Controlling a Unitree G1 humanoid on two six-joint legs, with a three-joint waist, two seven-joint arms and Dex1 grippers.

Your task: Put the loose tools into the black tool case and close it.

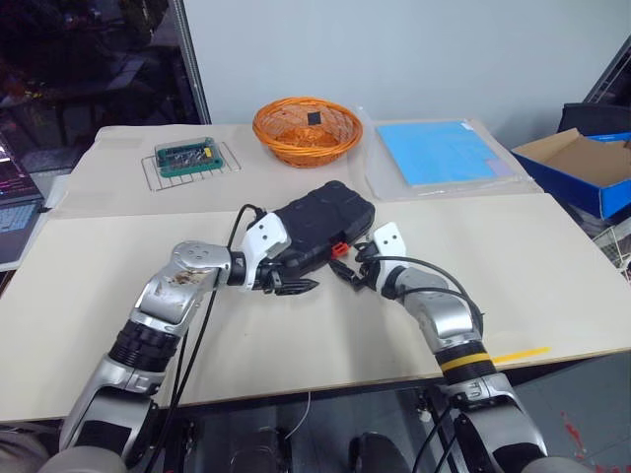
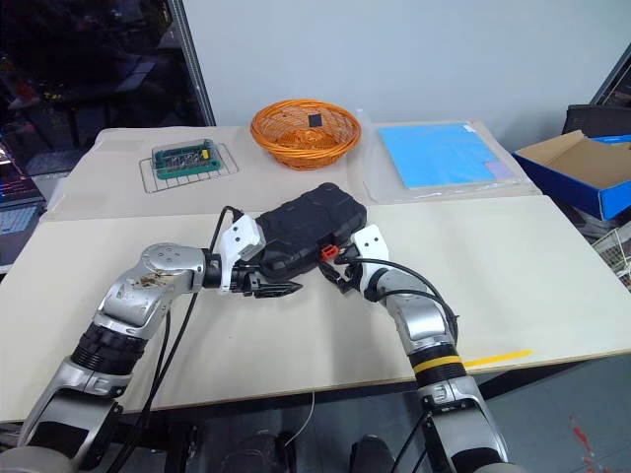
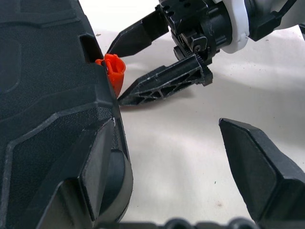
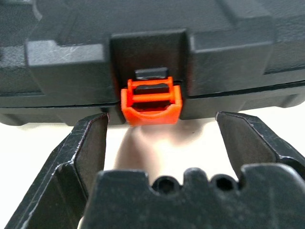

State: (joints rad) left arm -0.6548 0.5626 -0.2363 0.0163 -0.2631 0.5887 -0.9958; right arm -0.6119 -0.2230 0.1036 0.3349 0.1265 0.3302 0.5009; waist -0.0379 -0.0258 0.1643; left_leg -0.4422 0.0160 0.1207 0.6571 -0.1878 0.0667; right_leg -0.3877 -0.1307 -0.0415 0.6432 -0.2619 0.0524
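Lid of black tool case is down. My right gripper gapes wide at red-orange latch, prob. not touching; left gripper spread too, by case's corner.

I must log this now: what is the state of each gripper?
Left gripper: open, holding nothing, beside the case.
Right gripper: open, holding nothing, at the latch.

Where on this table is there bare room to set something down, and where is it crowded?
Bare: the near tabletop in front of the arms, the right side between the black tool case and the table edge, and the left side below the green box. Crowded: the middle, where the open left gripper and open right gripper flank the case's latch, and the back row with the basket and blue sheet.
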